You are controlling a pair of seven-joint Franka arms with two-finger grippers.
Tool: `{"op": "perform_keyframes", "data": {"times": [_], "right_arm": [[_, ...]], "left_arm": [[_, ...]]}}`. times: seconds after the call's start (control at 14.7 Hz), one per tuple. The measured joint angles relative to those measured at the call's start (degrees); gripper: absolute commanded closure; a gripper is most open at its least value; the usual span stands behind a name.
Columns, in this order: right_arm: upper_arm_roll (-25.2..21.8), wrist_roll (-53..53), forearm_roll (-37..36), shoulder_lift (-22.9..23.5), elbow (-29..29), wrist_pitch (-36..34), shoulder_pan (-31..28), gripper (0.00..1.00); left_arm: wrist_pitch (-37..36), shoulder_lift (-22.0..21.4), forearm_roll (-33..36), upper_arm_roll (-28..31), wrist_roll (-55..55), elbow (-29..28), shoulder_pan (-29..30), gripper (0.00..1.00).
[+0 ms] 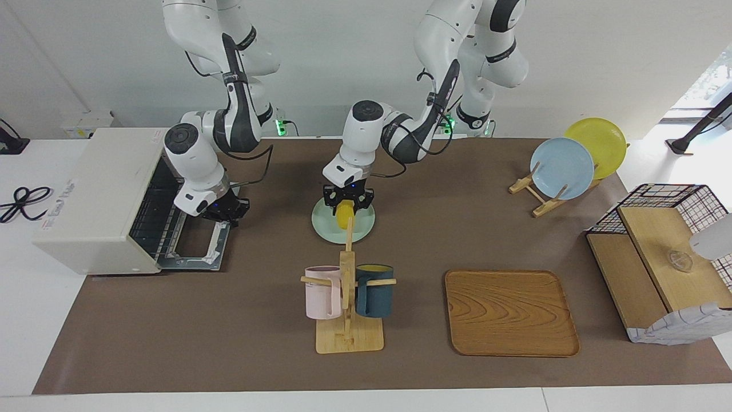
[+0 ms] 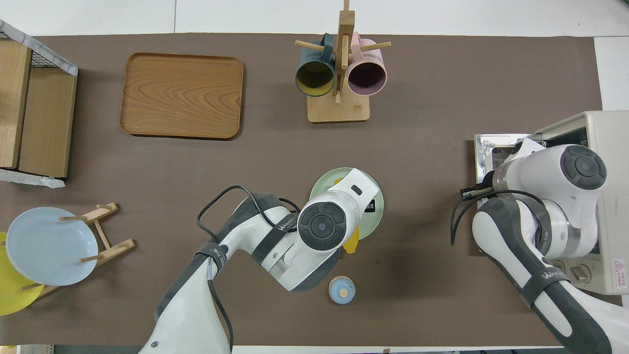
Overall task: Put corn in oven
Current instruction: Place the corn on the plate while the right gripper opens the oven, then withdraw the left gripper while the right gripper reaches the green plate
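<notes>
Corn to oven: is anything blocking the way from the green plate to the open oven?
Partly. The left pincer holds the corn over the green plate. The oven door is down, but the right pincer sits right at its mouth. The table between shows nothing else.

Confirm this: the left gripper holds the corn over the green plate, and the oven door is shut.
Wrong on the door. The facing view shows the oven door folded down open. The left gripper does hold the corn over the green plate.
</notes>
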Motion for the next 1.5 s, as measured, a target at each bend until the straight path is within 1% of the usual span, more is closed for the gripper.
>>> {"op": "perform_keyframes", "data": {"times": [0.07, 0.14, 0.2, 0.27, 0.34, 0.41, 0.48, 0.54, 0.68, 0.75, 0.82, 0.95, 1.16, 1.22, 1.29, 1.36, 1.5], "right_arm": [[-0.1, 1.1, 0.3, 0.0, 0.0, 0.0, 0.9, 1.00], [-0.1, 2.7, 0.3, -0.1, 0.0, 0.0, 1.8, 1.00], [-0.1, 4.1, 0.3, -0.1, 0.1, 0.0, 2.7, 1.00], [-0.1, 5.1, 0.3, -0.1, 0.2, 0.0, 3.4, 1.00], [-0.1, 5.7, 0.3, -0.1, 0.3, -0.1, 3.9, 1.00], [-0.1, 6.0, 0.3, -0.1, 0.4, -0.2, 4.1, 1.00], [-0.1, 6.1, 0.3, -0.1, 0.6, -0.2, 4.1, 1.00], [-0.2, 6.1, 0.3, -0.1, 0.7, -0.3, 4.1, 0.92], [-0.3, 7.9, 0.3, -0.1, 0.9, -0.5, 4.1, 0.65], [-0.3, 9.1, 0.3, -0.1, 1.0, -0.5, 4.1, 0.48], [-0.3, 10.0, 0.3, -0.1, 1.0, -0.6, 4.2, 0.41], [-0.3, 10.5, 0.3, -0.1, 1.4, -1.0, 4.4, 0.40], [-0.3, 10.5, 0.3, -0.1, 2.6, -2.5, 5.0, 0.39], [-0.3, 10.5, 0.3, -0.1, 2.9, -2.5, 5.6, 0.28], [-0.2, 10.6, 0.4, -0.1, 3.5, -2.5, 7.0, 0.03], [-0.1, 11.6, 0.4, 0.1, 4.6, -2.5, 9.2, 0.00], [0.1, 17.1, 0.4, 0.9, 8.2, -2.9, 15.0, 0.00]], "left_arm": [[0.4, 0.1, 0.0, 0.0, 0.0, 0.0, 0.0, 0.91], [0.7, 0.1, 0.0, 0.0, 0.0, 0.0, 0.0, 0.75], [0.9, 0.2, 0.0, 0.0, 0.0, 0.0, 0.0, 0.53], [1.3, 0.3, 0.0, 0.0, 0.0, 0.0, 0.0, 0.35], [1.8, 0.6, 0.0, 0.1, 0.0, 0.0, 0.0, 0.10], [2.0, 0.8, 0.0, 0.2, 0.0, 0.0, 0.0, 0.00], [2.1, 0.9, 0.0, 0.3, 0.0, 0.0, 0.0, 0.00], [2.1, 1.0, 0.0, 0.4, 0.0, 0.0, 0.0, 0.00], [1.9, 1.0, 0.0, 0.6, 0.0, 0.0, 0.1, 0.00], [1.5, 1.0, 0.0, 0.8, 0.0, 0.0, 0.2, 0.00], [0.4, 0.7, 0.0, 1.1, 0.2, 0.1, 0.7, 0.00], [-4.3, -1.3, 0.0, 1.3, 2.2, 0.8, 3.2, 0.00], [-15.2, -8.9, 0.0, 1.5, 7.5, 1.3, 10.0, 0.00], [-17.9, -11.1, 0.0, 1.6, 9.1, 1.3, 12.0, 0.00], [-20.4, -13.0, 0.0, 1.6, 11.1, 1.3, 14.2, 0.00], [-22.5, -14.6, 0.0, 1.7, 13.2, 1.3, 16.5, 0.00], [-26.6, -17.6, 0.0, 1.8, 17.9, 1.4, 21.9, 0.00]]}}
